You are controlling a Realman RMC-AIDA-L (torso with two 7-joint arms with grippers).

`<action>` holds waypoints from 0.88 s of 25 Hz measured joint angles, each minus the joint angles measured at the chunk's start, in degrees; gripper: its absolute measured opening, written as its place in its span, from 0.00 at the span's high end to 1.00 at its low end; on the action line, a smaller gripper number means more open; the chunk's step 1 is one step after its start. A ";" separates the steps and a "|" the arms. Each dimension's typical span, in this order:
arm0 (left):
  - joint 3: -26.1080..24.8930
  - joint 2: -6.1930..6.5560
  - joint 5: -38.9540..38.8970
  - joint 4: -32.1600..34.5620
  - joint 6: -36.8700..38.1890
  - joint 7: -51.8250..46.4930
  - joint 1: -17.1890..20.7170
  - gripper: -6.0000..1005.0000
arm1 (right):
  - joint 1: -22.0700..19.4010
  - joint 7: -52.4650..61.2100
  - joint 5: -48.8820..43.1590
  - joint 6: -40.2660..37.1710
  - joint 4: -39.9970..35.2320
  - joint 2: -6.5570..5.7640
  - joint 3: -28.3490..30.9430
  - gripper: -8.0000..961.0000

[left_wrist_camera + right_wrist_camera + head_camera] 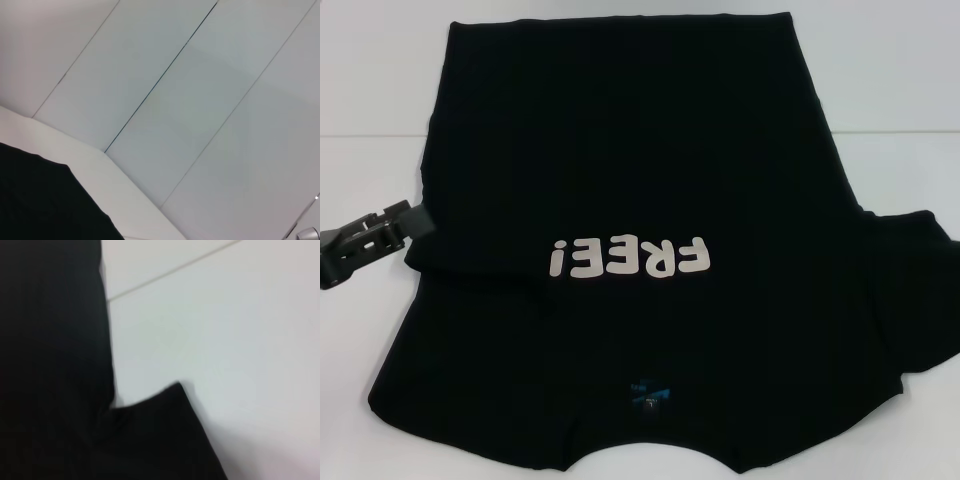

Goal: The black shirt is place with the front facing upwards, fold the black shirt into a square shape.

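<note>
The black shirt (620, 160) lay spread front-up on the white counter (890, 90), covering most of the middle of the head view, with its collar end toward the robot and its hem at the far side. The white letters "FREE!" (628, 259) read upside down from the robot's side, and a small blue neck label (648, 392) showed just inside the collar at the near edge. On the robot's right, the short sleeve (915, 290) stuck out flat to the side, with a notch of bare counter between it and the body of the shirt. On the robot's left, no sleeve stuck out; the edge there looked turned in, leaving a fairly straight side. The left claw (365, 243) was raised above the counter at that left edge, just beside the cloth at about the level of the lettering, and I could not tell whether it was released or clenched. The left wrist view showed only a corner of black cloth (40, 200) on the pale counter, with pale panels beyond. The right claw was out of sight in every view; the right wrist view looked at the shirt's side and sleeve (165, 435) against the bare counter.
</note>
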 joint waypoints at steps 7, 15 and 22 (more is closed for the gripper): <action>-0.48 0.04 -0.01 -0.05 0.65 -0.25 -0.09 0.21 | 0.72 -0.32 1.84 -3.40 -2.76 -0.16 0.88 0.97; -0.79 -0.02 -0.51 -0.11 0.64 -0.58 -0.40 0.22 | 1.64 -0.52 10.41 -11.70 -6.60 -0.15 0.74 0.96; -1.09 -0.26 -2.15 -0.26 0.26 -0.65 0.05 0.23 | 5.84 -0.66 12.00 -13.92 -5.12 3.16 -3.98 0.95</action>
